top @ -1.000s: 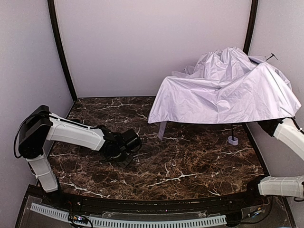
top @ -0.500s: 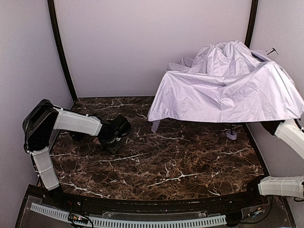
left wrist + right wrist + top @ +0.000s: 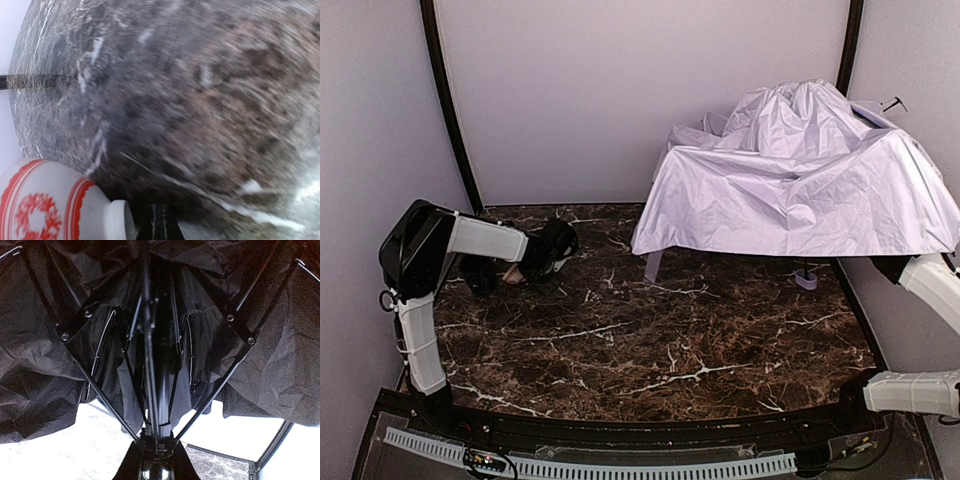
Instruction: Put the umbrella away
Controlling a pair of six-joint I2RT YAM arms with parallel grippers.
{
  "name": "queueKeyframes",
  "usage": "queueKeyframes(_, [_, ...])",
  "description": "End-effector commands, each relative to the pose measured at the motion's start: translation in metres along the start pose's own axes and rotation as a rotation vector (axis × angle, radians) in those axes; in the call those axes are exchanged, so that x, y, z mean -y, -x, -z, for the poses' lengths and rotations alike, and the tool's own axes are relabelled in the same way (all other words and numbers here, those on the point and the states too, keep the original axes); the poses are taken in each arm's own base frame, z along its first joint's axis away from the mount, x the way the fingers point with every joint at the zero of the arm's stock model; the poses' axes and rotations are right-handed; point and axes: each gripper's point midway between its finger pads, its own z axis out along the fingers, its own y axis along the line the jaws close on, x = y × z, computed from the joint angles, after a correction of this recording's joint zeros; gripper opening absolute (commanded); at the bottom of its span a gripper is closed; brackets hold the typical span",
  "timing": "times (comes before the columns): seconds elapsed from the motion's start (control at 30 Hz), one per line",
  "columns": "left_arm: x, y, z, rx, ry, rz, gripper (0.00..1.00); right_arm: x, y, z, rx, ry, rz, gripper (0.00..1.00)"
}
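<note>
I judge task early. Umbrella (image 3: 790, 190) mostly open, canopy spread over rear-right of table (image 3: 670, 350), knob handle (image 3: 807, 282) low near marble. Left to do: collapse, strap, stow. My R gripper (image 3: 154, 462) clamped on shaft under ribs. L gripper (image 3: 158, 225) pinched empty beside bowl (image 3: 45, 205). Count: 1 umbrella, 1 bowl, 2 grippers.

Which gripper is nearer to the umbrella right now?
Right. The right gripper is under the umbrella, closed on its shaft. The left gripper is shut, low over the table's far-left side beside a red-patterned bowl, well apart from the umbrella.
</note>
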Motion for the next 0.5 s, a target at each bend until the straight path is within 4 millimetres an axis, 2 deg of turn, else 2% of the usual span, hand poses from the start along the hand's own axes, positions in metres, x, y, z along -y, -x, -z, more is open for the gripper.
queueKeyframes(0.0, [0.009,-0.037,-0.039,-0.137,-0.126,-0.046,0.0,0.005,0.065,0.014,0.194,-0.013,0.013,0.0])
queueKeyframes(0.17, [-0.015,-0.02,-0.044,-0.132,-0.099,-0.037,0.0,0.004,0.062,0.011,0.18,-0.005,0.009,0.0])
queueKeyframes(0.4, [-0.046,-0.018,-0.062,-0.147,-0.1,0.035,0.0,0.001,0.054,0.008,0.164,0.013,-0.004,0.0])
queueKeyframes(0.47, [-0.055,-0.011,-0.065,-0.138,-0.1,0.059,0.0,0.0,0.053,0.007,0.159,0.019,-0.005,0.0])
